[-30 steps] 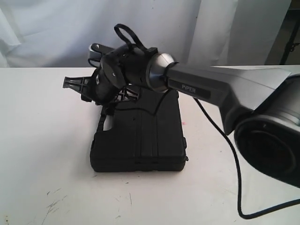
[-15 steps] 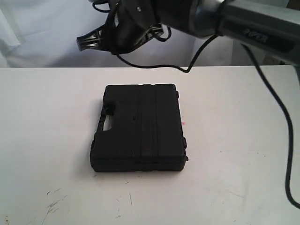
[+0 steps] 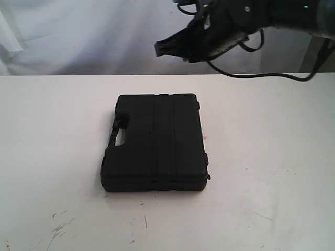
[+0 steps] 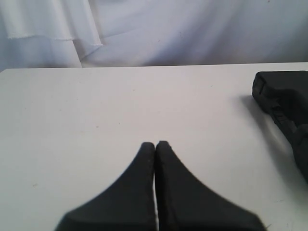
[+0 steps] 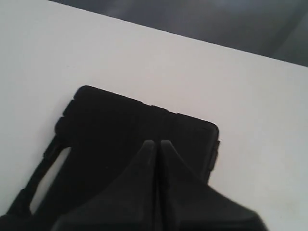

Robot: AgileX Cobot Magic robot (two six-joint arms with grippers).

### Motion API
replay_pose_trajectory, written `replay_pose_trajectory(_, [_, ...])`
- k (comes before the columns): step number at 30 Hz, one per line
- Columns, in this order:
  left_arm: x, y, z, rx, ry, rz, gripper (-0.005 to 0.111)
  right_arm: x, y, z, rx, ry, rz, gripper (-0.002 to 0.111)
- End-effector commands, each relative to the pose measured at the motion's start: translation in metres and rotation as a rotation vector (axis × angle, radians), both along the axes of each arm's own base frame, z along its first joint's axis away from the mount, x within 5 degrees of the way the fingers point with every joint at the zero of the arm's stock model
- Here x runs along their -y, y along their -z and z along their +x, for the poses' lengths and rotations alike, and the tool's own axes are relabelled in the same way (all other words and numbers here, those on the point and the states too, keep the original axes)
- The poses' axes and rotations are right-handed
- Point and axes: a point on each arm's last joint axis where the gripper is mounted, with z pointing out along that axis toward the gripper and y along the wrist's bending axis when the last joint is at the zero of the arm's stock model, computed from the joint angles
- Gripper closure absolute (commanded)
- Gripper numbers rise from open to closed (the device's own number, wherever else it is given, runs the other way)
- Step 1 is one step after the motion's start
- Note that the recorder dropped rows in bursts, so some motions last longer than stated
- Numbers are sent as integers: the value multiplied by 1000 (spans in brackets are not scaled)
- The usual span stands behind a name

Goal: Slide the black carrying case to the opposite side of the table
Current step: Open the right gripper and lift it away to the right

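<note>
The black case (image 3: 154,144) lies flat on the white table (image 3: 52,130), its cut-out handle on the left edge. My right gripper (image 3: 159,48) hangs shut and empty high above the case's far edge, touching nothing. In the right wrist view the shut right gripper (image 5: 157,143) looks down over the case (image 5: 110,130) from well above it. The left gripper (image 4: 155,144) is shut and empty over bare table (image 4: 96,106). The case (image 4: 284,98) shows at the edge of that view, well apart from it. The left arm is out of the exterior view.
A white cloth backdrop (image 3: 78,36) hangs behind the table's far edge. A black cable (image 3: 261,75) droops from the right arm over the far edge. A tiny red dot (image 3: 205,138) and dark scratches (image 3: 60,227) mark the tabletop.
The right arm has risen off the case's far left corner and swung up and to the right. Its jaws went from open to shut. The case has stayed in place.
</note>
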Motion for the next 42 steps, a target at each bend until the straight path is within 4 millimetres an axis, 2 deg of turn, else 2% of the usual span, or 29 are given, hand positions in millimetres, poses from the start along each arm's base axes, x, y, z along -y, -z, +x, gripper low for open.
replay_pose_trajectory(1, [0,1,0,5,1,-4,107,43,2,-8,38,59,6,108])
replay_pose_trajectory(7, [0,1,0,5,1,-4,107,91,14,-29,121,94,-1,108])
replay_pose_trajectory(10, [0,1,0,5,0,-6,107,107,17,-42,118,128,5,108])
replay_pose_trajectory(13, [0,1,0,5,0,-6,107,112,13,-57,131,130,12,108])
replay_pose_trajectory(24, [0,1,0,5,1,-4,107,127,-35,-114,168,213,149,108])
replay_pose_trajectory(31, [0,1,0,5,1,-4,107,138,-53,-146,127,232,123,108])
replay_pose_trajectory(35, [0,1,0,5,0,-6,107,141,-63,-158,154,227,123,108])
replay_pose_trajectory(42, [0,1,0,5,0,-6,107,144,-72,-167,189,226,131,108])
